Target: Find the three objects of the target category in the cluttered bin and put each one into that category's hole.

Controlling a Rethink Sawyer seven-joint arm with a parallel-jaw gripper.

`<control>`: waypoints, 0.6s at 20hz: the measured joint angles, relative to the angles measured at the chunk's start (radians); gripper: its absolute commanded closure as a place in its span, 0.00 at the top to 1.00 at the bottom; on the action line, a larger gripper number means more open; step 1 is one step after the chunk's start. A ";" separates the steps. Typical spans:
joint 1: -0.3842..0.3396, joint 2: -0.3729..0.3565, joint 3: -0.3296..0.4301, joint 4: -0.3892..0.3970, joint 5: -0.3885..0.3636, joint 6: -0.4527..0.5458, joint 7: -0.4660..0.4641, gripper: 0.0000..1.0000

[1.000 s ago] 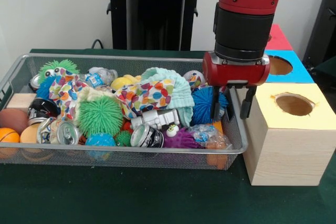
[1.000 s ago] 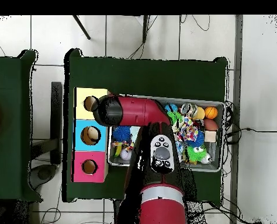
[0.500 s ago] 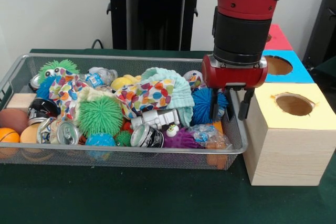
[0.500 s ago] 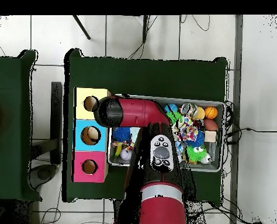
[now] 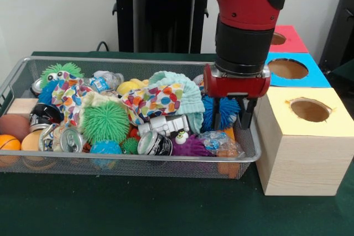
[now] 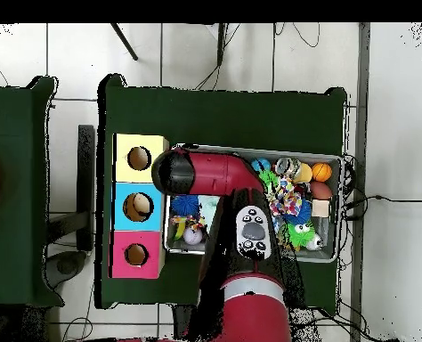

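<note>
The gripper [image 5: 230,114] hung with fingers spread and empty over the wire bin's [image 5: 246,153] end nearest the yellow box [image 5: 301,147]. The blue spiky ball [image 5: 224,110] sat directly behind the fingers. The yellow box's hole [image 5: 310,109] lay at the gripper's 9 o'clock.

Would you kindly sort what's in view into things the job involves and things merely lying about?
Job:
- wire bin of cluttered toys
- yellow box, blue box, red box, each with a hole
- end effector, open

Lying about:
- black stand behind the table
</note>
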 measured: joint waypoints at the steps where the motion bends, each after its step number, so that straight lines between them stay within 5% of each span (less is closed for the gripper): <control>1: -0.003 0.003 0.000 0.000 0.000 0.000 0.000 1.00; 12: -0.016 0.049 0.000 0.000 0.000 0.000 0.000 1.00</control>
